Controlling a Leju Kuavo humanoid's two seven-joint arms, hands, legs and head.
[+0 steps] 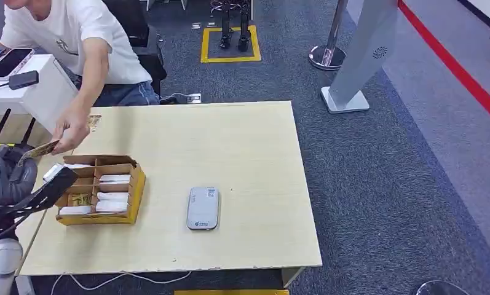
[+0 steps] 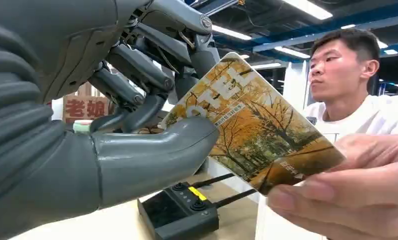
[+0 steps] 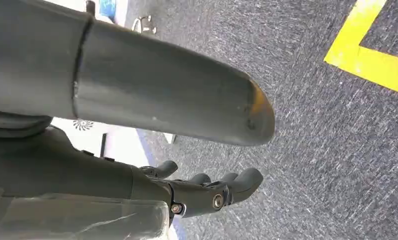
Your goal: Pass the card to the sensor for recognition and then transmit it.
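A card [image 2: 251, 135] printed with yellow autumn trees is pinched between the thumb and fingers of my left hand [image 2: 137, 100]. A person's hand [image 2: 346, 200] grips its opposite corner. From the head view, my left hand [image 1: 8, 175] hovers off the table's left edge with the card [image 1: 38, 150] reaching up to the person's hand [image 1: 70, 129]. The grey sensor [image 1: 203, 208] lies flat on the wooden table [image 1: 242, 153], right of a cardboard box [image 1: 101, 187] holding several cards. My right hand [image 3: 211, 190] hangs over the carpet, fingers loosely apart and holding nothing.
The person in a white shirt [image 1: 76, 43] sits at the table's far left corner, leaning in. A black controller with antennas [image 2: 182, 210] rests below the card. A white desk with a phone [image 1: 8, 61] stands at far left. A white stand [image 1: 359, 67] rises beyond the table.
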